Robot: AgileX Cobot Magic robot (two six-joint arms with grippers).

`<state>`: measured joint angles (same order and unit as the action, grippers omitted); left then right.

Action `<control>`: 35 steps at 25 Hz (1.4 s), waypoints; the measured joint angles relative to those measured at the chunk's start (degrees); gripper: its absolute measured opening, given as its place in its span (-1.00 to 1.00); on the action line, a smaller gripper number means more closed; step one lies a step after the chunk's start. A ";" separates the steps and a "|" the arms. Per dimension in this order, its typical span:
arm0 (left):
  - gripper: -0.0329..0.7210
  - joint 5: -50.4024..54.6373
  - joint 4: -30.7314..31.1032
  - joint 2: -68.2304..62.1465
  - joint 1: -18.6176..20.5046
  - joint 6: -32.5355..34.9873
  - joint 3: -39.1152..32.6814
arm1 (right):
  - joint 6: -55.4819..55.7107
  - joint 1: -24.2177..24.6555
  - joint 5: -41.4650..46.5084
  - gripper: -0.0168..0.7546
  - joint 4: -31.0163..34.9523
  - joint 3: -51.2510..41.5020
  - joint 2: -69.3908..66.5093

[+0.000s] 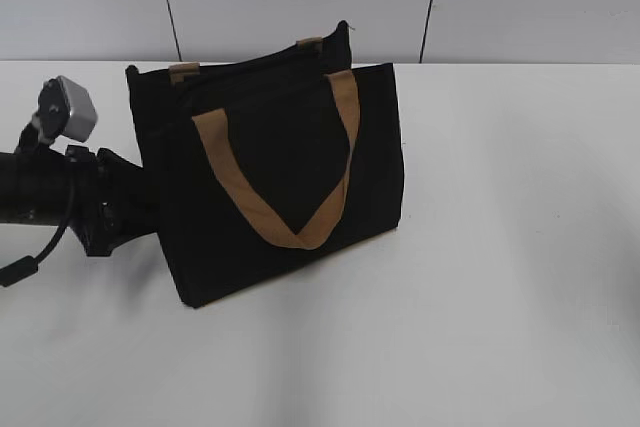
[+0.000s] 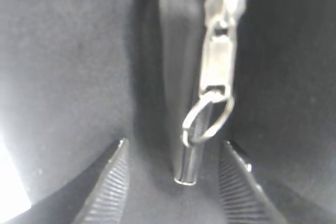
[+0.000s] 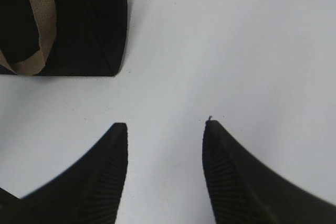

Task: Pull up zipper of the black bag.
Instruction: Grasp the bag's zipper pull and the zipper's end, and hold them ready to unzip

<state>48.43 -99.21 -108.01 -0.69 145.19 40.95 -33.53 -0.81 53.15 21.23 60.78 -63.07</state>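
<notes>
Ribbed black fingertips (image 2: 107, 187) of the left gripper (image 2: 176, 182) sit closest to the wrist camera, spread apart on either side of the zipper's (image 2: 219, 56) silver ring, which dangles between them without being pinched. From where I stand, the left arm is pressed in against the left end of the black bag (image 1: 270, 177), which stands on the white bench (image 1: 500, 297) with 1 tan strap handle (image 1: 300, 172) draped down its front face and its base looking tilted.

My worry is the ring. It is thin, it swings freely, and it hangs slightly right of centre between the jaws, so a close from here could catch only fabric or let the ring slip out sideways. If the pull begins with a poor hold, the slider may stay put while the soft bag simply slides or tips along the bench, since nothing braces it.

Over on the right, the right gripper (image 3: 165, 174) hovers above bare bench with its jaws apart, holding nothing, and the bag's corner lies well apart from it, so it offers no steadying.
</notes>
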 joint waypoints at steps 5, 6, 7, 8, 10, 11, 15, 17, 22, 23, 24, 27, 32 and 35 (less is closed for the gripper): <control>0.21 0.01 0.09 -0.45 -0.04 0.00 1.99 | 0.00 0.00 0.00 -0.03 0.00 0.00 0.00; 0.20 0.01 0.09 -0.45 -0.04 0.00 2.12 | 0.00 0.00 0.00 -0.03 0.00 0.00 0.00; 0.19 0.01 0.09 -0.45 -0.04 0.00 2.18 | 0.00 0.00 0.00 -0.03 0.00 0.00 0.00; 0.18 0.01 0.09 -0.45 -0.04 0.00 2.23 | 0.00 0.00 0.00 -0.03 0.00 0.00 0.00; 0.11 0.01 0.09 -0.45 -0.04 0.00 2.23 | 0.00 0.00 0.00 -0.03 0.00 0.00 0.00; 0.05 0.01 0.09 -0.45 -0.04 0.00 2.23 | 0.00 0.00 0.00 -0.03 0.00 0.00 0.00; -0.41 0.01 0.09 -0.45 -0.04 0.00 2.23 | 0.00 0.00 0.00 -0.03 0.01 0.00 -0.01; -0.70 0.01 0.09 -0.45 -0.04 0.00 2.23 | 0.00 0.00 -0.11 -0.03 0.01 0.00 -0.01; -0.83 -1.35 0.09 1.25 -0.04 -2.46 2.23 | 0.00 0.00 -0.70 -0.03 2.32 0.00 -0.01; -0.83 -2.13 0.22 2.20 -0.04 -3.55 2.23 | -0.06 0.00 -0.70 -0.03 3.21 0.00 -0.01; -0.83 -2.81 1.12 3.49 -0.04 -4.95 2.23 | -0.38 -0.02 -0.70 -0.03 4.36 0.00 -0.06; -0.83 -4.53 4.89 7.42 -0.04 -9.02 2.23 | -2.01 -1.32 -1.26 -0.03 5.60 0.00 -0.07; -0.83 -5.38 12.04 14.14 -0.04 -15.77 2.23 | -2.52 -6.99 -4.48 -0.03 6.53 0.12 -0.24; -0.83 -5.49 17.15 17.55 -0.04 -20.10 2.23 | -1.89 -10.55 -4.78 -0.03 6.85 1.77 -2.09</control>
<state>42.94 -82.07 -90.47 -0.73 125.09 43.18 -35.43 -11.37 48.37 28.08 62.55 -65.16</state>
